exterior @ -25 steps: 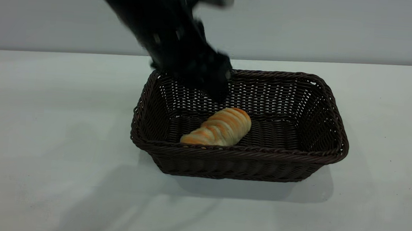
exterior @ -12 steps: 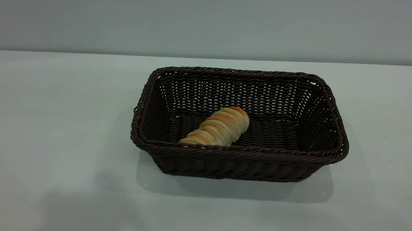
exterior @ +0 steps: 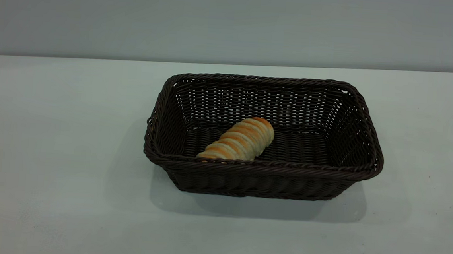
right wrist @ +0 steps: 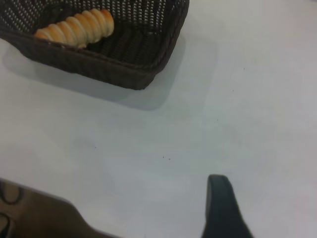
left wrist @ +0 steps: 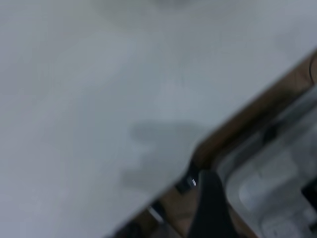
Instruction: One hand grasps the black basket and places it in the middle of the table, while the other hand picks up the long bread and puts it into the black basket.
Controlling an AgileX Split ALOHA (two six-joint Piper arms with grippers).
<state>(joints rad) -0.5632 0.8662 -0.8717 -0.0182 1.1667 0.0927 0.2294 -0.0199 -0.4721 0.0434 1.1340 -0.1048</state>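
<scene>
The long bread [exterior: 238,141] lies inside the black basket [exterior: 261,167], on the woven floor toward the basket's near-left part, slanted so one rounded end points to about 7 o'clock and the other to about 1 o'clock. Its lower end rests against the near wall, just behind the braided rim. The basket stands upright around the middle of the white tabletop [exterior: 49,150], casting a soft shadow on the near side.

Around the basket the tabletop carries only a few tiny dark specks toward 3 and 5 o'clock. No lettering or label can be read on anything here.

Neither arm shows in the exterior view. From the right wrist, one dark fingertip of the right tool [right wrist: 224,208] hovers over bare tabletop, well apart from the basket's corner [right wrist: 148,74]; whether it stands wide or narrow I cannot tell. From the left wrist, a blurred dark finger of the left tool [left wrist: 210,206] sits by the tabletop's edge, its spread equally unclear.
</scene>
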